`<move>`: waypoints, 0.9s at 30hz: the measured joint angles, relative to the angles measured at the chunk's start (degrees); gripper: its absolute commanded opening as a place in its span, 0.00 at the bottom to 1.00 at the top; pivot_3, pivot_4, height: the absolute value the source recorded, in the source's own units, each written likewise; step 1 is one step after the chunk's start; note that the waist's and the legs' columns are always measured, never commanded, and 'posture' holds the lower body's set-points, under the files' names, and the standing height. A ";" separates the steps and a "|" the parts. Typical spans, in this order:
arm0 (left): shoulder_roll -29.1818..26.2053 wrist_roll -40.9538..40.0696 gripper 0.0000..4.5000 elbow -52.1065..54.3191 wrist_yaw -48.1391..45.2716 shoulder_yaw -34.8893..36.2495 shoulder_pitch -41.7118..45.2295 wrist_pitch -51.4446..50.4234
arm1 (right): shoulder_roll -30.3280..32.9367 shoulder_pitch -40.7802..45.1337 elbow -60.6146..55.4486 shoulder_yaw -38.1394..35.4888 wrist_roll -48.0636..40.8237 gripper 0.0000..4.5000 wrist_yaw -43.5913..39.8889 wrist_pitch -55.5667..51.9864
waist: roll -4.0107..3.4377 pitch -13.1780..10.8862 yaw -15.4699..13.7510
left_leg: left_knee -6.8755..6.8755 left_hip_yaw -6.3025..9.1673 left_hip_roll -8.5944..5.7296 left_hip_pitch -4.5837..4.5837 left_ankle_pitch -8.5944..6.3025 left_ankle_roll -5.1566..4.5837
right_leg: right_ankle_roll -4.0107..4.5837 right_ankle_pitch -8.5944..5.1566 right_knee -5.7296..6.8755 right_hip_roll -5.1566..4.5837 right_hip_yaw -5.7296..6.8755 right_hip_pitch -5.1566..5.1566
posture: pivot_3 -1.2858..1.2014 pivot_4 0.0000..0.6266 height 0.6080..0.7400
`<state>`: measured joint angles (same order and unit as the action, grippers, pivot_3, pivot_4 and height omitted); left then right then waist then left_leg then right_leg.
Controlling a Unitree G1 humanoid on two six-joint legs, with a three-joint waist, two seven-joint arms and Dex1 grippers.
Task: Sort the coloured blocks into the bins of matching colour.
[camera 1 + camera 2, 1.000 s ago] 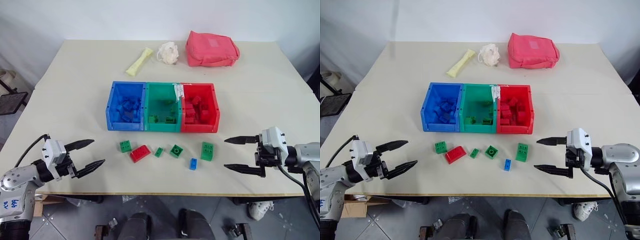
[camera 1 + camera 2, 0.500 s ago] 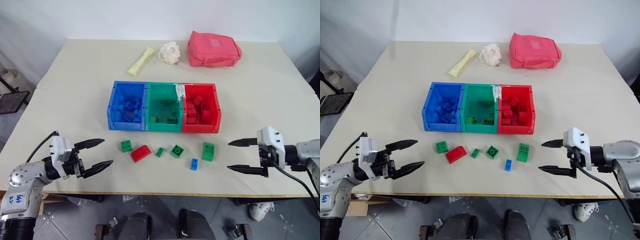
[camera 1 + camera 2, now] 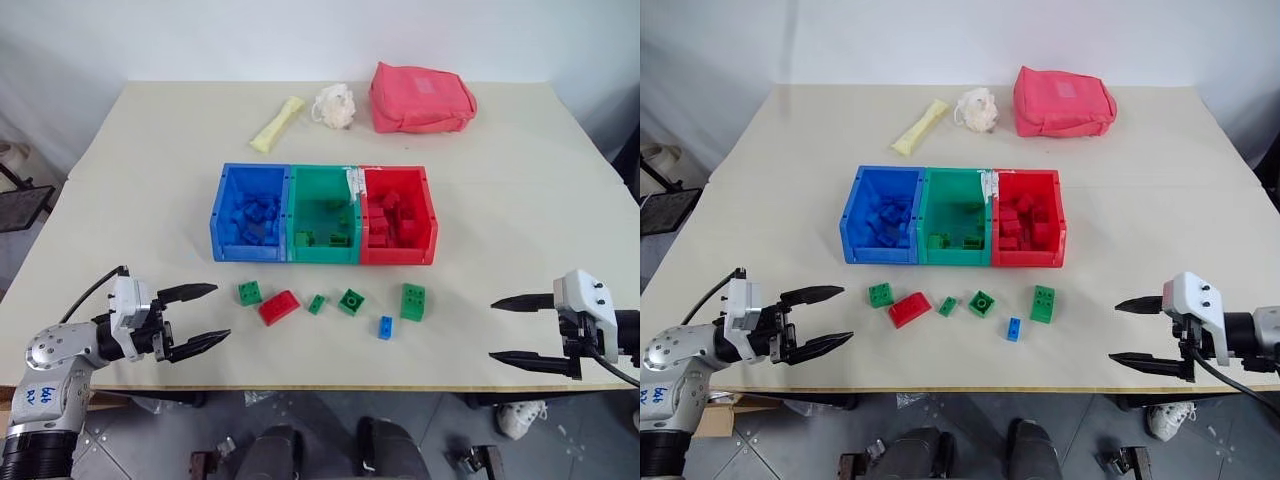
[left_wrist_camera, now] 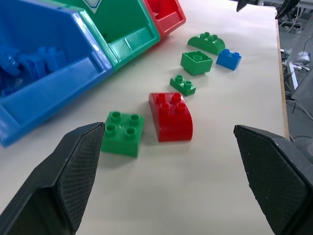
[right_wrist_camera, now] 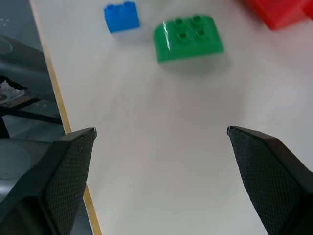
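Arms are what's changed from a second ago: the right gripper [image 3: 522,331] has slid out toward the right edge of the table [image 3: 150,180], and the left gripper [image 3: 200,316] has come in a bit toward the loose bricks. Both have their fingers spread wide, nothing held.

Counting loose blocks on the front strip: six. Four green ones, namely a square green brick [image 3: 250,292] nearest the left gripper, a tiny green brick [image 3: 316,304], a green brick with a hole [image 3: 351,301] and a bigger green brick [image 3: 413,301]. Plus one red brick [image 3: 280,307] and one small blue brick [image 3: 386,327]. None have moved.

Three joined bins sit mid-table just behind them: blue bin [image 3: 223,238], green bin [image 3: 297,245], red bin [image 3: 428,243], each already with matching bricks inside.

At the back: a yellow stick [image 3: 277,124], a white puff [image 3: 335,105] and a pink-red pouch [image 3: 420,98].

Room-wise, the blue brick sits nearest the front edge, with bare tabletop on either side of the row.
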<state>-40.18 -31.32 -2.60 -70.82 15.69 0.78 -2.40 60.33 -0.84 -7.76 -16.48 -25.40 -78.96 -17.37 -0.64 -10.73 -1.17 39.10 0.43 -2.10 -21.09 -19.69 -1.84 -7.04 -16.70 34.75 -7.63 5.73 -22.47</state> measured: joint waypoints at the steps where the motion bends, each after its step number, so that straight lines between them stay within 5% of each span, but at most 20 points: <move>1: 0.08 -0.08 1.00 0.59 0.08 0.01 -0.63 -0.09 | -0.67 1.63 -2.42 2.28 -0.29 1.00 0.74 -1.42 | 0.00 0.00 0.08 | 0.00 0.04 0.02 -0.01 -0.01 0.01 | 0.01 0.00 -0.03 0.00 -0.08 0.00 | 0.52 0.24 1.00; 7: 0.95 -0.95 1.00 7.00 1.23 0.30 -6.13 -0.92 | -3.57 10.08 -5.59 12.67 1.00 1.00 3.75 -5.08 | -0.07 -0.04 -0.34 | 0.02 0.17 -0.04 -0.08 -0.03 0.05 | 0.02 0.00 -0.27 -0.07 -0.05 -0.01 | 0.52 0.24 1.00; 13: 2.11 -1.23 1.00 10.72 3.07 0.65 -8.09 -1.57 | -9.15 22.61 4.93 20.77 6.91 1.00 5.45 -3.05 | -0.06 -0.04 0.03 | 0.03 0.18 -0.03 -0.09 -0.02 0.05 | 0.04 -0.01 -0.22 -0.03 -0.03 -0.03 | 0.52 0.24 1.00; 23: 3.90 -1.47 1.00 12.88 4.52 0.53 -8.73 -1.13 | -14.53 28.94 16.38 27.39 13.94 1.00 5.45 2.56 | -0.05 -0.03 0.03 | 0.04 0.21 -0.02 -0.08 -0.02 0.05 | 0.04 -0.01 0.00 0.05 0.07 0.01 | 0.52 0.24 1.00; 27: 4.02 -1.47 1.00 12.96 4.81 0.52 -8.74 -0.79 | -14.55 29.11 16.46 27.47 14.97 0.78 5.57 2.30 | -0.03 -0.01 0.03 | 0.04 0.22 -0.02 -0.07 -0.02 0.05 | 0.04 -0.01 0.02 0.05 0.07 0.02 | 0.52 0.24 1.00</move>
<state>-36.17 -32.79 10.36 -66.01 16.21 -7.96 -3.19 45.78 28.27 8.70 10.99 -10.42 -73.38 -15.07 -0.67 -10.74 -1.14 39.15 0.65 -2.11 -21.16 -19.71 -1.79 -7.00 -16.71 34.76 -7.58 5.80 -22.45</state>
